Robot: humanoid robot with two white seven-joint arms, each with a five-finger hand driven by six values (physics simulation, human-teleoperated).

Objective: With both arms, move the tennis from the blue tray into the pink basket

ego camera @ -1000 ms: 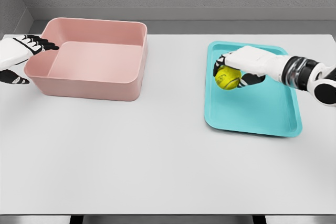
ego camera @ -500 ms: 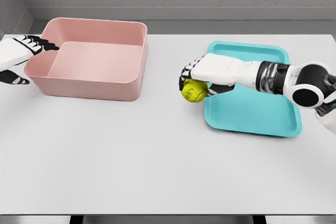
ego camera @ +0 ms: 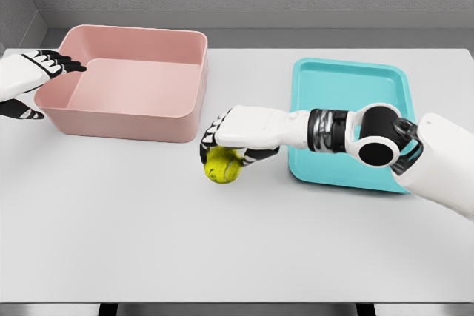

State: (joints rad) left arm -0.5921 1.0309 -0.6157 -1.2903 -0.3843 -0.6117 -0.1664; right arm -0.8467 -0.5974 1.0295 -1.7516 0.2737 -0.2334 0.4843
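The right hand (ego camera: 233, 135) wraps its fingers around the yellow tennis ball (ego camera: 223, 164) in the middle of the frame, between the pink basket (ego camera: 129, 83) at upper left and the blue tray (ego camera: 348, 120) at right. The left hand (ego camera: 29, 79) sits at the far left edge by the basket, fingers spread, holding nothing.

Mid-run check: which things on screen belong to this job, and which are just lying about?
Job:
tennis ball, in right hand
blue tray
pink basket
left hand, beside the basket

Lying about:
nothing apart from the white table
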